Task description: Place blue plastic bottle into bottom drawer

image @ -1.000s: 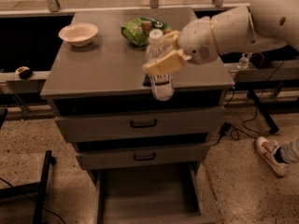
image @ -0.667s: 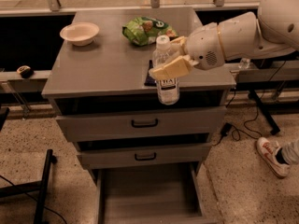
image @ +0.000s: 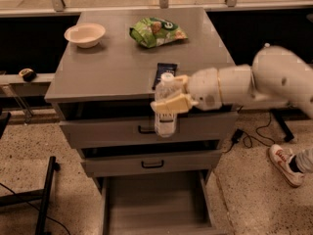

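Note:
My gripper (image: 174,98) is shut on the blue plastic bottle (image: 166,116), a clear bottle with a white cap and a white label. It holds the bottle upright in front of the cabinet, at the height of the top drawer front, just past the cabinet top's front edge. The bottom drawer (image: 156,207) is pulled open below, plain grey inside, and lies directly under the bottle with a wide gap between them. My white arm (image: 254,84) reaches in from the right.
On the cabinet top (image: 112,67) are a white bowl (image: 84,34) at the back left, a green snack bag (image: 156,31) at the back, and a dark packet (image: 164,72) near the front. Two upper drawers with black handles (image: 152,164) are slightly open. A shoe (image: 286,163) is on the floor at right.
The gripper has carried the bottle forward off the cabinet top and lower, to the front of the top drawer. The camera view has not changed.

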### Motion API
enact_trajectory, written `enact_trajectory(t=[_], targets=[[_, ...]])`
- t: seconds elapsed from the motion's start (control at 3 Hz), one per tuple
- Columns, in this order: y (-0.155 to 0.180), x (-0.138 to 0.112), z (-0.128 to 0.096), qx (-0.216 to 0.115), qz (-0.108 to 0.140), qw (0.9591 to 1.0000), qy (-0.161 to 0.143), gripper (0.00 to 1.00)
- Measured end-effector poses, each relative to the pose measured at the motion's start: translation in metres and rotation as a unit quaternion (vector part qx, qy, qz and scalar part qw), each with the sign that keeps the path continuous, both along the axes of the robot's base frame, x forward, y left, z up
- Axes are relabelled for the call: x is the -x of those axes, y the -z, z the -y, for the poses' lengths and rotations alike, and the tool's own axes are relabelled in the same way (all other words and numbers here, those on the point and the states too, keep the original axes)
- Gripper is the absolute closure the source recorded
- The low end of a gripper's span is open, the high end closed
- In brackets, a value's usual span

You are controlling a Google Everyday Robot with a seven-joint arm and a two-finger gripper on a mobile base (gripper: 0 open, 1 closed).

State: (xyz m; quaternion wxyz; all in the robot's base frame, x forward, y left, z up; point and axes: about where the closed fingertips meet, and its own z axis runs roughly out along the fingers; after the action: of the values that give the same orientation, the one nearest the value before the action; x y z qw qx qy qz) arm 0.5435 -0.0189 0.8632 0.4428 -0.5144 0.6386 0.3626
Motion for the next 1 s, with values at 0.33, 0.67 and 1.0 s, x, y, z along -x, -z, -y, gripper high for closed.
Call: enact_trajectory(t=[0.33,0.67,1.0], targets=[[0.099,0.045,0.049,-0.012,-0.038,0.9976,0.056,1.00],[0.097,0.049,0.047,-0.015,-0.033,0.9978,0.055,1.00],[0.165,0.052,0.032,0.011,-0.020,0.9987,0.045,1.00]])
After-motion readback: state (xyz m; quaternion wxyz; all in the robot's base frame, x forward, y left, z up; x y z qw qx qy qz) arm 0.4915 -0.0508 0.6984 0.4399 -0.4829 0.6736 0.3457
